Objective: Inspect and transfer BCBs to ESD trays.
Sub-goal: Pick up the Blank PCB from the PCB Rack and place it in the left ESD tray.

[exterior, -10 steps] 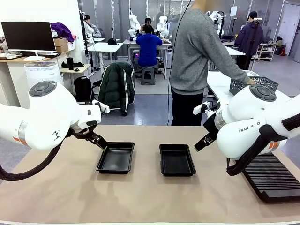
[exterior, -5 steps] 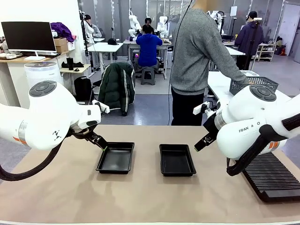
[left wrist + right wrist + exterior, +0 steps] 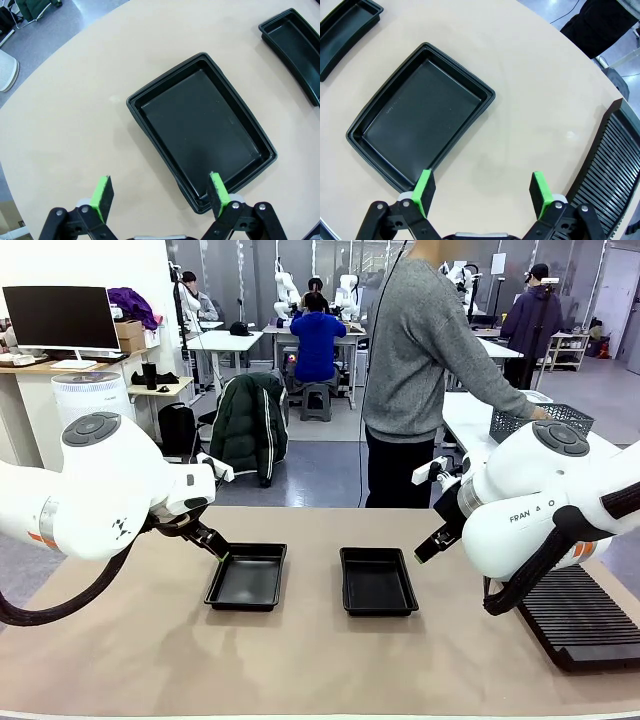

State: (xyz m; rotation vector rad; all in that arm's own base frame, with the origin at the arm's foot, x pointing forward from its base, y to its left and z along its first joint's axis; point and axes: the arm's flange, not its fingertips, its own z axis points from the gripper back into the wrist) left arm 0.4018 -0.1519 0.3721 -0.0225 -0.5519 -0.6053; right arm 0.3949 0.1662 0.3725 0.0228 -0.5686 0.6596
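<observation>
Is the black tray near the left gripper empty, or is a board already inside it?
Empty. The tray has its whole black floor bare; nothing lies on it.

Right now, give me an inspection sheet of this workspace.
Surface: tan table, bare apart from the items below.
Job's things: left tray and right tray, side by side, apart, both empty.
Clutter: black slotted rack at the table's right end.
End effectors: left end effector open, empty, over the left tray's edge; right end effector open, empty, over bare table between right tray and rack.
Cables: black hose looped below the left arm, another across the right arm.
Surroundings: person at the far side, hand at a grey mesh basket; desks and seated people beyond.
</observation>
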